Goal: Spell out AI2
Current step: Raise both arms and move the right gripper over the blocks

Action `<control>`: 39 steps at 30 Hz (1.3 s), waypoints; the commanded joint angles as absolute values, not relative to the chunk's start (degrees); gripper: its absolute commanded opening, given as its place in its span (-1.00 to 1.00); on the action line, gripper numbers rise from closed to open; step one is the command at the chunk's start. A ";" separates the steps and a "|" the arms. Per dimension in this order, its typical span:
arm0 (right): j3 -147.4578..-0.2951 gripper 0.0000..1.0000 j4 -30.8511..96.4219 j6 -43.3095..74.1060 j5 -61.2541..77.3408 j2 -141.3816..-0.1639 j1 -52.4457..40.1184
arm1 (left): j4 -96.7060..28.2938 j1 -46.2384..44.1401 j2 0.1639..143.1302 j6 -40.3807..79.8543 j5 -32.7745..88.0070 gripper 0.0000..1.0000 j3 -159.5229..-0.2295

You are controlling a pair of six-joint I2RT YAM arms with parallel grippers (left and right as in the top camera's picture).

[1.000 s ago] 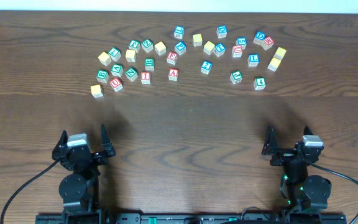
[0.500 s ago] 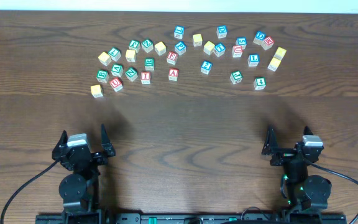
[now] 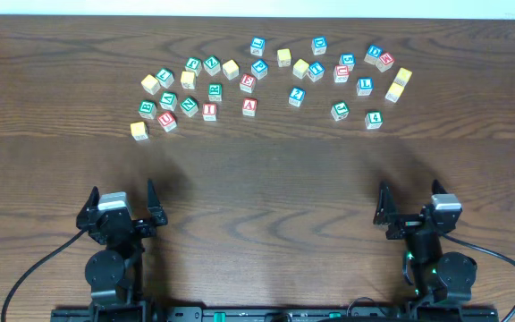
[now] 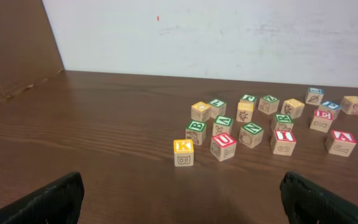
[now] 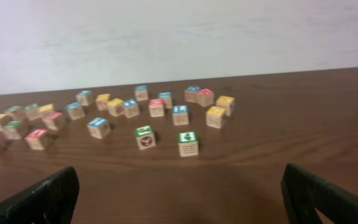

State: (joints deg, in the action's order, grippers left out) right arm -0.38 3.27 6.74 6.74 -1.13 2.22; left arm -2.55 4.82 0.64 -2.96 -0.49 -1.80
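Left gripper (image 3: 122, 195), right gripper (image 3: 411, 207): spread wide, nothing held. I cube (image 3: 209, 111), near A cube (image 3: 249, 106), crowded; neighbours likely knocked during grasp.

I cube (image 3: 209, 111) left of A cube (image 3: 249, 106), U cube (image 3: 167, 122) left of both, all far on table (image 3: 257, 179)

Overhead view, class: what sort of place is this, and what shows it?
Likely a robotics test bench: two cabled robot arms at a wooden table, scattered alphabet cubes, bare white wall.
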 commanded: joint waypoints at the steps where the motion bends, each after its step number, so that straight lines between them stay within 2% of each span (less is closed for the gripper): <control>1: -0.86 0.98 3.03 6.85 10.61 -1.19 2.55 | -3.77 5.08 1.06 -1.67 -0.43 0.98 -1.67; 11: -11.33 0.98 3.22 6.81 11.14 -6.90 2.55 | -3.77 5.08 15.07 -1.63 3.75 0.99 -15.07; 18: -26.28 0.98 5.19 6.76 16.19 -23.55 2.55 | -7.86 5.08 31.46 0.30 12.36 0.99 -30.98; 30: -59.64 0.98 16.69 6.76 28.05 -56.27 2.52 | -22.26 5.06 57.19 0.32 22.31 0.98 -61.76; 39: -84.07 0.99 27.90 5.65 31.68 -80.25 0.49 | -32.80 4.45 73.58 -0.32 23.55 0.98 -80.79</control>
